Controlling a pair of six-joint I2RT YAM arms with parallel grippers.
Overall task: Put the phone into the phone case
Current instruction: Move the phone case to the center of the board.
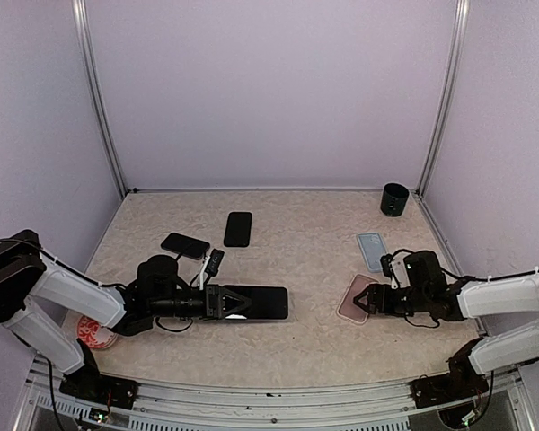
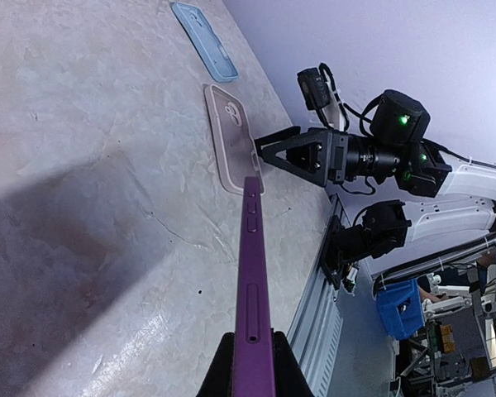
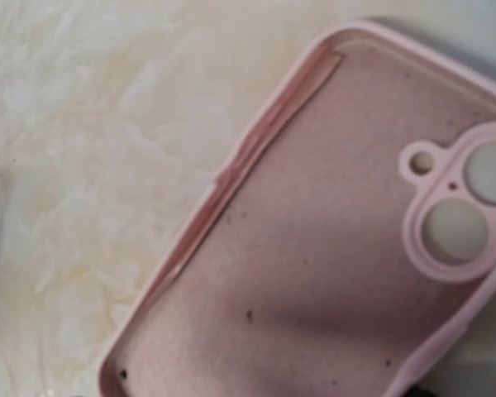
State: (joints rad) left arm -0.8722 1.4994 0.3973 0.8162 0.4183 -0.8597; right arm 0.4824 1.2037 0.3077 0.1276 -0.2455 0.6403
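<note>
My left gripper (image 1: 226,303) is shut on a phone (image 1: 260,303) with a black screen and purple edge, holding it by one end well above the table. In the left wrist view the phone's purple edge (image 2: 250,273) runs up from between the fingers (image 2: 223,364) toward the pink phone case (image 2: 225,132). That case (image 1: 349,303) lies flat, hollow side up, at the right. My right gripper (image 1: 357,302) hangs low over the case's near end, fingers apart. The right wrist view is filled by the case's inside (image 3: 314,248); no fingers show there.
A light blue case (image 1: 371,250) lies behind the pink one. Two more dark phones (image 1: 238,229) (image 1: 185,244) lie at the middle left. A black cup (image 1: 394,199) stands in the back right corner. A red and white object (image 1: 94,332) sits by the left arm.
</note>
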